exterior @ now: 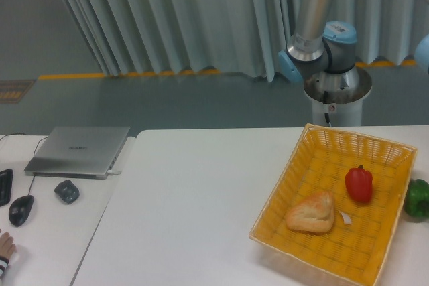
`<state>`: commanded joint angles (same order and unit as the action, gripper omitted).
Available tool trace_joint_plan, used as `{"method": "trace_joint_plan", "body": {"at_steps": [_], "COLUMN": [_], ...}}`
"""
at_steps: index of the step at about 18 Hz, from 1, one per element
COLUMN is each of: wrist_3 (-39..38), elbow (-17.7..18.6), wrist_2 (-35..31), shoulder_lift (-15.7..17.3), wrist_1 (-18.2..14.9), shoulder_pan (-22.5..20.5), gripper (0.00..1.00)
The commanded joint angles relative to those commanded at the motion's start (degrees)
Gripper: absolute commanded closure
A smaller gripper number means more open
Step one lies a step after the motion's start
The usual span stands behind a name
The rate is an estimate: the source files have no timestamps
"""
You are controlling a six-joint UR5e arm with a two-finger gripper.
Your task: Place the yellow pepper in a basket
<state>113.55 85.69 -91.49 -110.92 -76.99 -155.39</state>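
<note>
Yellow pepper is nowhere to be seen on the surface (194, 199) or in the basket (375, 149). Basket sits at the right side of the surface, a wide shallow tray of yellow-orange mesh with flared walls. Inside it stands a red pepper (358, 184), upright, stem up, toward the far right part. A bread roll (312, 211) lies nearer the front left, apart from the red pepper, with a small white scrap (346, 218) just beside it. A green pepper (418, 197) rests outside the basket, just beside its right wall, cut by the edge of the view. Behind the surface rises the arm (312, 11) on its base; the end effector is out of view. On a second surface to the left lie a closed laptop (79, 150) and a mouse (21, 209).
</note>
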Motion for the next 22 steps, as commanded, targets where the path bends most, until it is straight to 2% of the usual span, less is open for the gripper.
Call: {"method": "trace_joint_plan", "body": {"at_steps": [2,3,4,12,15,18,22], "wrist_3": [-0.26,-0.26,-0.26,-0.09,0.00,-0.26,-2.18], "elbow": [0.18,0.18,0.18,-0.44,-0.35,-0.35,0.09], "wrist_2": [0.00,0.00,0.00,0.00,0.09,0.61,1.23], "shoulder_lift": [0.00,0.00,0.00,0.96,3.07,6.76,11.24], "wrist_1": [0.00,0.00,0.00,-0.26,-2.01,-5.35,-8.25], "shoulder_pan": [-0.09,-0.09,-0.09,-0.09,-1.23,-1.84,-1.41], "gripper": [0.86,0.98,1.00,1.00,1.00,1.00,1.00]}}
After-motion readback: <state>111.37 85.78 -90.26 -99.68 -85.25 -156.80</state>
